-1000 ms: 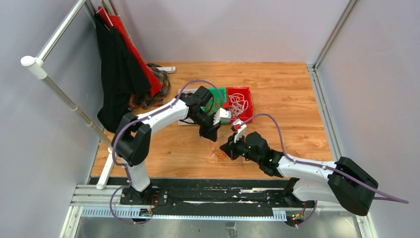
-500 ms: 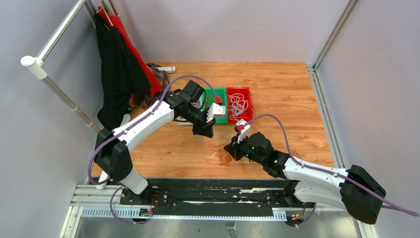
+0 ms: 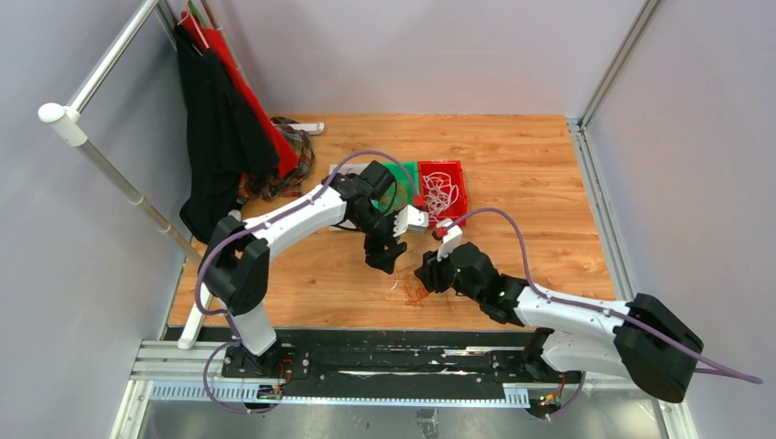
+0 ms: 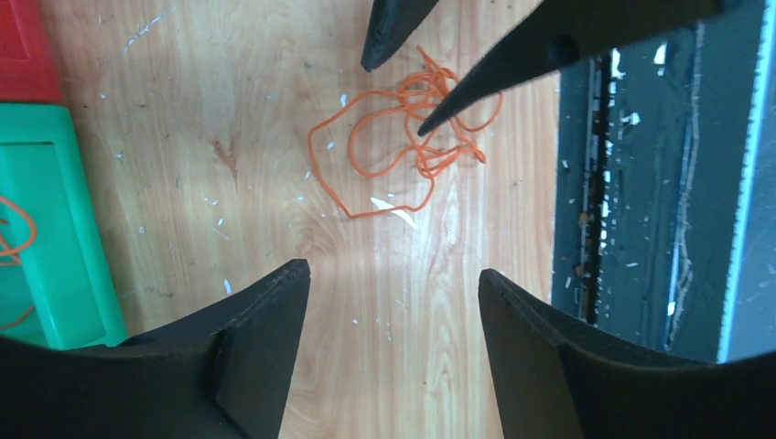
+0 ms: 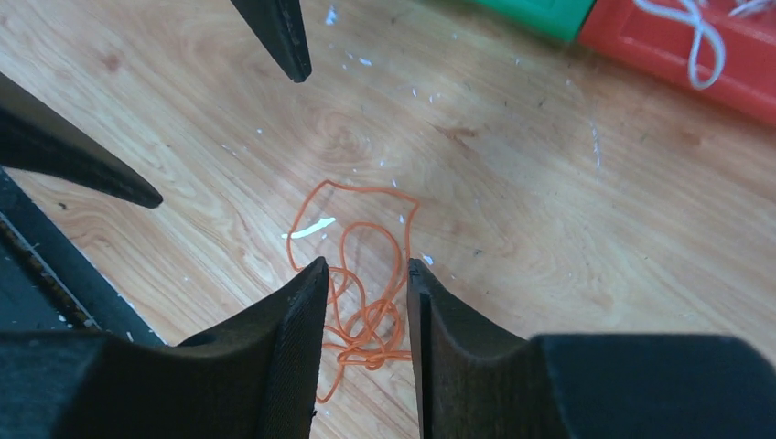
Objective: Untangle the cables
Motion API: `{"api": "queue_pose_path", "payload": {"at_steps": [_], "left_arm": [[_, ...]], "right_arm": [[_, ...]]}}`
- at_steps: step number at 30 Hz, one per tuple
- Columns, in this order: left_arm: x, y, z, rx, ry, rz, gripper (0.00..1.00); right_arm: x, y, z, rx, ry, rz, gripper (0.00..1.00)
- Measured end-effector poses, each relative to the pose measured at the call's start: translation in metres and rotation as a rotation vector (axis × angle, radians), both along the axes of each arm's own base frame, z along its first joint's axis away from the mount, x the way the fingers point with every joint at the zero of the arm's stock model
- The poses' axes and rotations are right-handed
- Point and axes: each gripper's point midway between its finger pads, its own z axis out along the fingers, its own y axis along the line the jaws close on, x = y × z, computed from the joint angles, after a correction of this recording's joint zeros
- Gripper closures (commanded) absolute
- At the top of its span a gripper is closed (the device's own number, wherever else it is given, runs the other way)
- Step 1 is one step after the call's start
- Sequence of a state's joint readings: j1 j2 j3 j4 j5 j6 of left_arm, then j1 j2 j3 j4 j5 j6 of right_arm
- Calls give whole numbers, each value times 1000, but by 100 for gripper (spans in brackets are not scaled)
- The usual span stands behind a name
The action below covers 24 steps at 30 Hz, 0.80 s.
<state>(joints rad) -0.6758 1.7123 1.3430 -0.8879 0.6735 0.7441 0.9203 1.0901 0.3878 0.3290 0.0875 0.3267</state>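
The wooden table fills the cell, with dark and red clothes hanging on a rack at its far left corner. The left arm reaches in from the left and the right arm from the near right, so the two meet near the middle of the table. Behind them a green bin and a red bin stand side by side and touching. The red one holds a white cable, and an orange strand shows in the green one. The left gripper hangs above bare wood with its jaws spread wide and nothing between them. The right gripper is low over the table with its jaws only narrowly apart. Its tips are over the orange cable, and whether they touch it cannot be told. That cable lies as a loose tangle on the wood, between the grippers and the near edge, apart from both bins.
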Motion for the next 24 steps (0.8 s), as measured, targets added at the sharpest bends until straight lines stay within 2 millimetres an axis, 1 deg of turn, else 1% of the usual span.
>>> {"api": "queue_pose_path", "payload": {"at_steps": [2, 4, 6, 7, 8, 9, 11, 13, 15, 19, 20, 22, 24], "left_arm": [[2, -3, -10, 19, -8, 3, 27], [2, -5, -17, 34, -12, 3, 27], [3, -5, -22, 42, -19, 5, 27], [3, -6, -23, 43, -22, 6, 27], [4, -6, -23, 43, -25, 8, 27], [5, -7, -23, 43, -27, 11, 27], [5, -8, -23, 39, -26, 18, 27], [5, -9, -20, 34, -22, 29, 27], [6, -9, -15, 18, -16, 47, 27], [8, -11, 2, -35, 4, 77, 31], [8, -12, 7, -52, 9, 81, 32], [9, -14, 17, -86, 18, 79, 35], [5, -15, 28, -118, 35, 61, 39]], "right_arm": [[2, 1, -11, -14, 25, -12, 64], [3, 1, -24, -29, 57, -25, 69], [4, 1, -39, -51, 91, -30, 79], [4, 2, -46, -59, 108, -33, 86], [3, 2, -52, -67, 119, -30, 90], [3, 3, -56, -70, 128, -28, 93], [2, 6, -56, -55, 134, -17, 98], [1, 9, -47, -25, 119, 1, 99], [0, 13, -31, 19, 90, 23, 99], [-5, 26, 18, 150, 3, 98, 99], [-7, 28, 27, 172, -11, 117, 99], [-12, 30, 38, 201, -27, 152, 99], [-17, 31, 44, 213, -33, 181, 99]]}}
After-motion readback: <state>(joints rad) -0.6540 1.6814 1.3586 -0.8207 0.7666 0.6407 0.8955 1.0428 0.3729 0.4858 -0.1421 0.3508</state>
